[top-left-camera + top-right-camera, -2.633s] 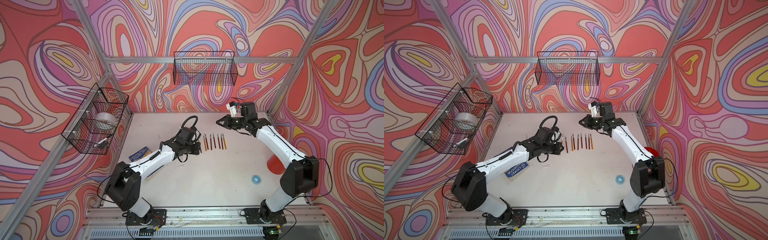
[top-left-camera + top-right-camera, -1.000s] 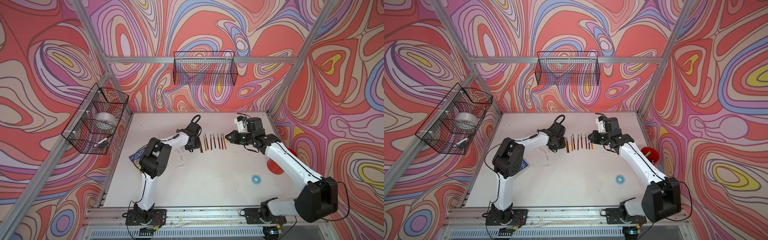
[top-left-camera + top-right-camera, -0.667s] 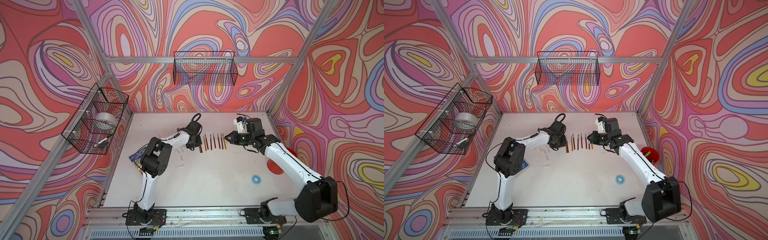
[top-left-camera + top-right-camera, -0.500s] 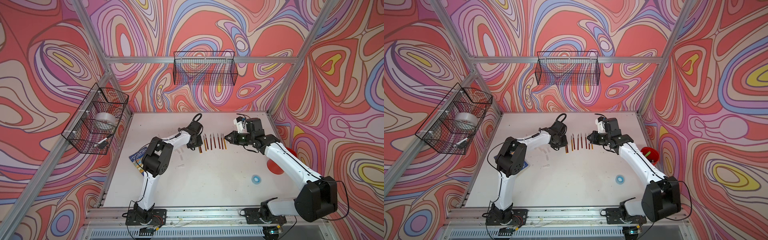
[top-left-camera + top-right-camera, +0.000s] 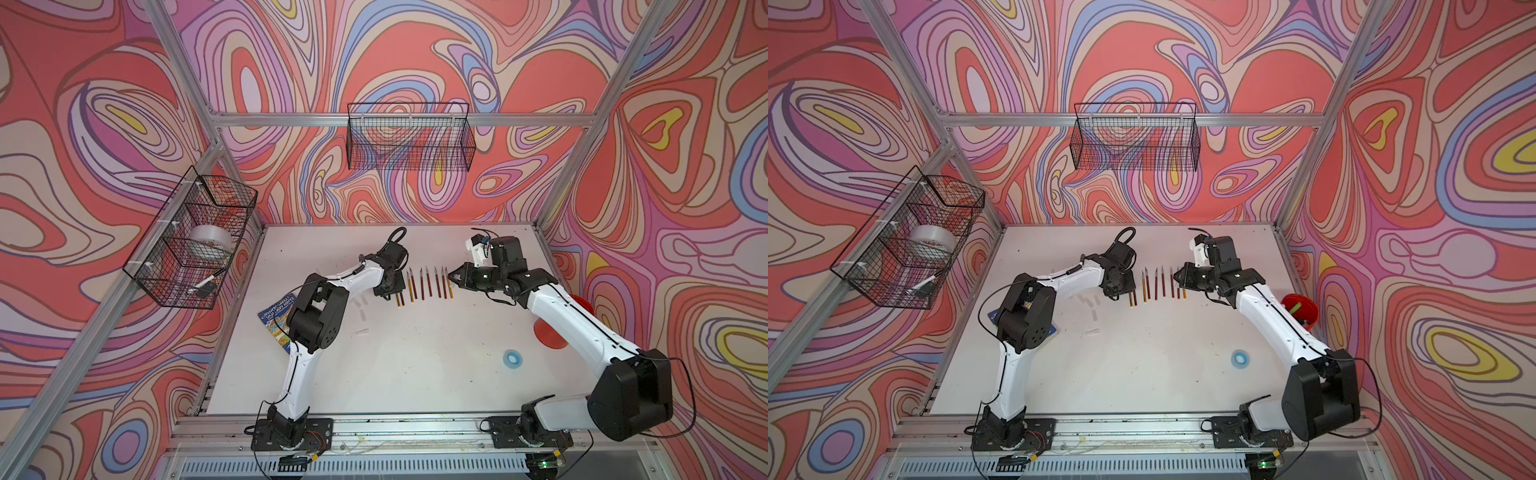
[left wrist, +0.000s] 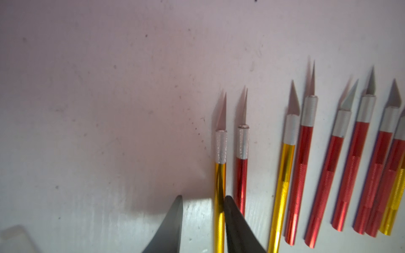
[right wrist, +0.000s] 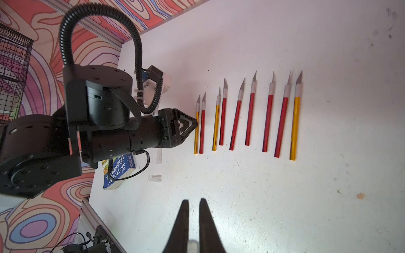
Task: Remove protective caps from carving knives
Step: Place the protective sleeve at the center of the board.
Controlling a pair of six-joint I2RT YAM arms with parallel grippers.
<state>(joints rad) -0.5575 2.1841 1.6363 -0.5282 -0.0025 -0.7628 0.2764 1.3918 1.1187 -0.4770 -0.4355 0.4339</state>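
Now the left pincer (image 6: 203,197), narrowly open, straddles the endmost yellow knife (image 6: 219,186); the right pincer (image 7: 194,200) is closed at the other end of the knives (image 7: 250,118) on the counter (image 5: 415,365), caps (image 5: 360,332) lying loose nearby.

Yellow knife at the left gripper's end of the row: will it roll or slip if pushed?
Likely rolls: the yellow knife has a round-looking handle. Its glossy finish probably slips in the left gripper; the knurled collar may grip better. Thin, straight: probably stiff, light.
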